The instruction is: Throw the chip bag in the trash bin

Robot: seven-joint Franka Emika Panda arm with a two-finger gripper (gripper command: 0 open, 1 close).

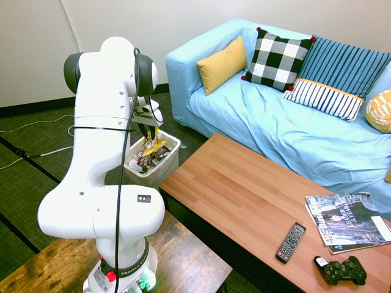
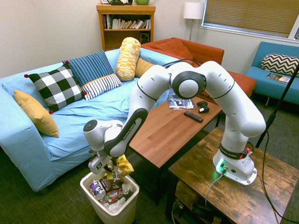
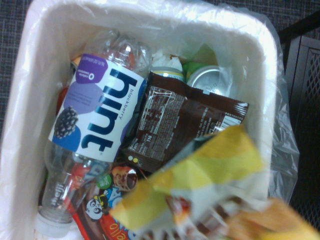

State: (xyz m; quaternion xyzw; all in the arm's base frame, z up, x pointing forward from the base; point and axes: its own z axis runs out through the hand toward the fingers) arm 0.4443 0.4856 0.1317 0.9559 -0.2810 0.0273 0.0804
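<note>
Hiding the gripper, chip bag hangs over trash bin

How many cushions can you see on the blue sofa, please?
5. On the sofa: a plain yellow cushion, a black-and-white checked one, a dark blue striped one, a white striped one, and a yellow patterned one, cut off by the frame.

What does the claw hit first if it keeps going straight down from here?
Probably the chip bag hanging right under the claw, then the trash in the trash bin: the brown wrapper or the bottle. Depth is unclear.
</note>
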